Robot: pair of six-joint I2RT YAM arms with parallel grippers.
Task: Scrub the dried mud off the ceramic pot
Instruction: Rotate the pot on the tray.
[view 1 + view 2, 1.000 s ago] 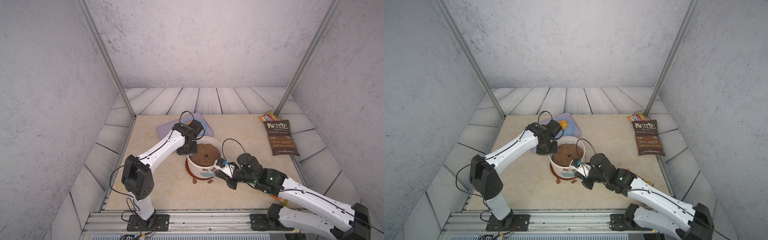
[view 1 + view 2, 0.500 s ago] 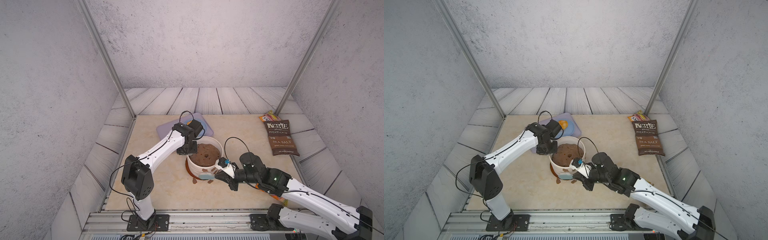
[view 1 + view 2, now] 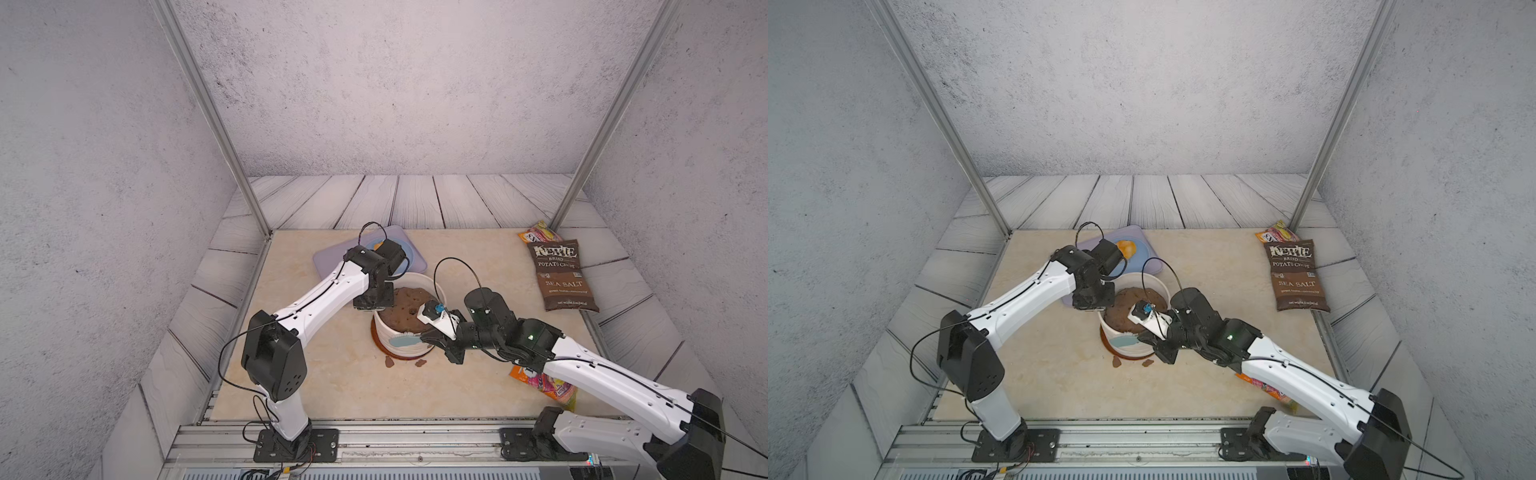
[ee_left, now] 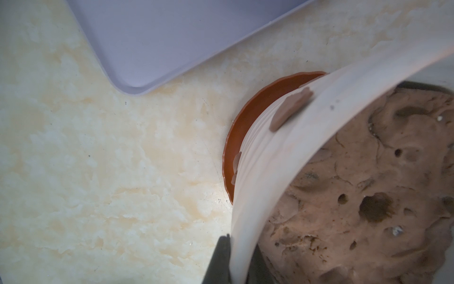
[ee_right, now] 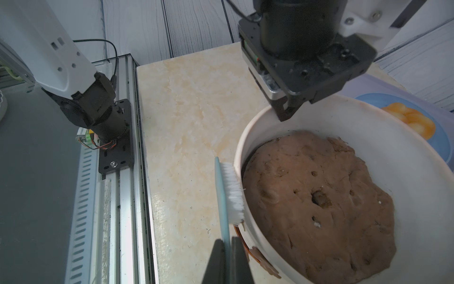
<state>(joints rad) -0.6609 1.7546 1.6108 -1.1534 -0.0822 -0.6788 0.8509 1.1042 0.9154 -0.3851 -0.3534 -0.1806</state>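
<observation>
The cream ribbed ceramic pot (image 3: 405, 353) (image 3: 1129, 352), full of brown soil, stands on a rust-brown saucer (image 4: 248, 115) mid-table. My left gripper (image 4: 241, 248) (image 3: 374, 305) is shut on the pot's rim, one finger inside and one outside. My right gripper (image 5: 228, 246) (image 3: 432, 337) is shut on the handle of a teal brush (image 5: 227, 194) (image 3: 1124, 341), whose white bristles press against the pot's near outer wall. Dried mud sticks to the wall as a patch (image 4: 290, 108) and as a flake (image 5: 265, 265). Two mud flakes (image 3: 389, 362) (image 3: 1147, 363) lie on the table in front of the pot.
A lavender tray (image 3: 330, 259) with a blue plate (image 3: 1140, 253) sits just behind the pot, under my left wrist. A Kettle chips bag (image 3: 561, 274) and a snack packet (image 3: 538, 235) lie at the right. An orange packet (image 3: 544, 384) lies under my right arm. The metal rail (image 5: 122, 196) runs along the front.
My right gripper has slid the brush leftward along the pot's front wall. The left gripper and pot have stayed put.
</observation>
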